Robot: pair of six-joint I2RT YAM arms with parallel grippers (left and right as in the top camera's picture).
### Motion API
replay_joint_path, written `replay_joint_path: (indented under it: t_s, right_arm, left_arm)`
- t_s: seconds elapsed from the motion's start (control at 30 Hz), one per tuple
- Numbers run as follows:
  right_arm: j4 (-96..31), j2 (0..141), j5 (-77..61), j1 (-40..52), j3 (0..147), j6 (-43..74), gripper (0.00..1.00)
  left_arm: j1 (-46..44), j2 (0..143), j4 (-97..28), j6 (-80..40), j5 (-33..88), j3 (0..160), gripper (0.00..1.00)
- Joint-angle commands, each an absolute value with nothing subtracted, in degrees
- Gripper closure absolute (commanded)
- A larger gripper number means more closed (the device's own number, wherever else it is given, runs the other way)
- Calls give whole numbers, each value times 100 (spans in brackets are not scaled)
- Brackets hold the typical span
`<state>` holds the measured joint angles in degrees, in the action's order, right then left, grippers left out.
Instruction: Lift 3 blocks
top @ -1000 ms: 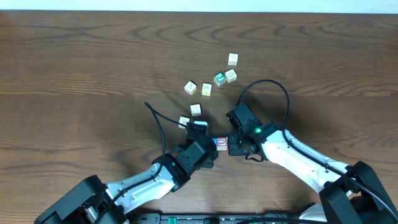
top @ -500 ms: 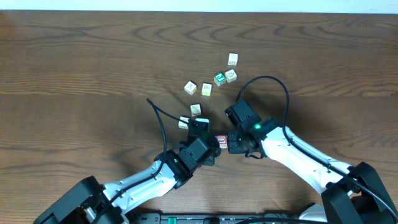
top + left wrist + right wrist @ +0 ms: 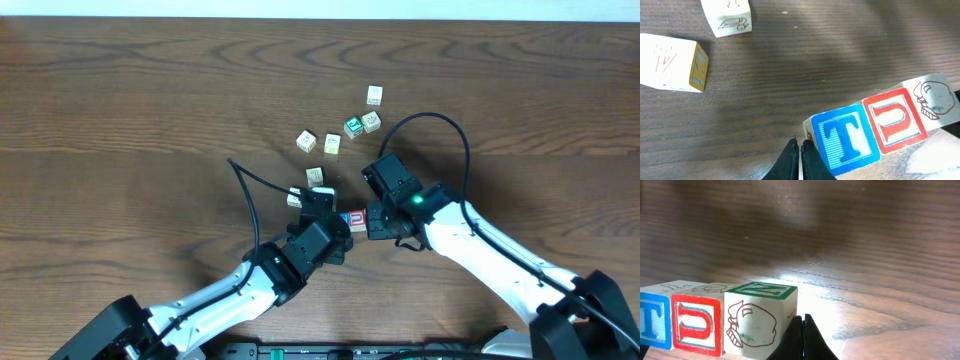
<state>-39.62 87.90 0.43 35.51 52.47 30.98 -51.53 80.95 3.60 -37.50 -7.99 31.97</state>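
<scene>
Pressing in from both ends, the two tools pin a row of three blocks between them. Overhead view: the row sits just toward 6 o'clock of the desk's (image 3: 120,110) centre.

- Left tool (image 3: 800,159): clenched, fingers together with nothing between them. Its tip touches the 9 o'clock end of the row, against the blue block (image 3: 845,145).
- Right tool (image 3: 801,336): clenched likewise, nothing between the fingers. Its tip touches the 3 o'clock end, against the cream block (image 3: 757,325).
- Row order, 9 o'clock to 3 o'clock overhead: blue block with a blue T, red block (image 3: 895,120) with a red letter in a red frame, then the cream block. All three touch face to face in a straight line.
- The cream block's side face shows a reddish line drawing. Its top face carries a green-framed Z.
- Left wrist view: the row runs tilted, from 6 o'clock up toward 3 o'clock. The desk under it looks blurred and pale.
- Cannot tell for sure whether the row rests on the desk or hangs just clear of it.

Loose pieces, overhead: a scatter of cream cubes (image 3: 332,144) toward 12 o'clock of the row, well apart from it. A green cube (image 3: 353,127) lies among them, touching a cream one at its 3 o'clock. Two more cream cubes lie near the left tool at its 11 o'clock; the left wrist view shows this pair at its 10 and 11 o'clock. A black cable (image 3: 440,125) loops above the right arm.
</scene>
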Motion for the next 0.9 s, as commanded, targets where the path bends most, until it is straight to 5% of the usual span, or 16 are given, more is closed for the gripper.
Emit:
replay_joint_path:
  t_s: [0.0, 0.87]
  right_arm:
    - [-3691, 8444, -1483, 3942, 5553, 2998, 98]
    - [-3865, 8385, -1496, 3944, 5568, 3081, 98]
  left_arm:
    - [-5402, 7885, 757, -3743, 209, 3820, 93]
    - [-5365, 7767, 770, -3774, 204, 4071, 93]
